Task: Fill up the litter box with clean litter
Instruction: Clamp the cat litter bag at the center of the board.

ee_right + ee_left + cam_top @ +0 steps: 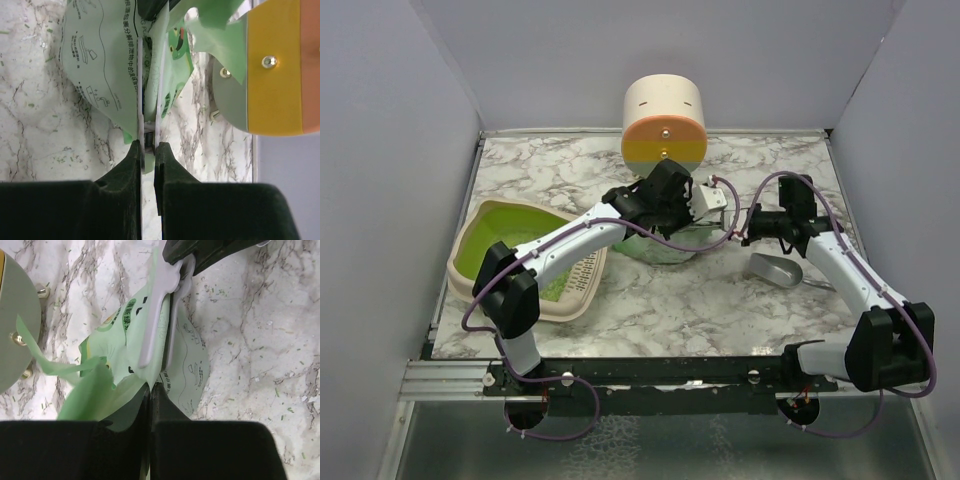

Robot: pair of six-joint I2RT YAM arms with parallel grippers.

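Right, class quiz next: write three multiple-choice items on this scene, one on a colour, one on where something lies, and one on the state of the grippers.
1. What colour is the inside of the litter box?
A) lime green
B) orange
C) blue

2. Where does the grey scoop lie?
A) inside the litter box
B) on the table, right of the mint-green bag
C) held in a gripper

3. What are the left gripper and right gripper doing?
A) both open above the table
B) only the left one holds something
C) both shut, the left on the mint-green bag, the right on a grey clip

Answers:
1 A, the overhead view shows its inner surface lime green.
2 B, it rests on bare marble near the right arm.
3 C, the wrist views show the left gripper pinching the bag's edge and the right one holding a grey clip on the bag.
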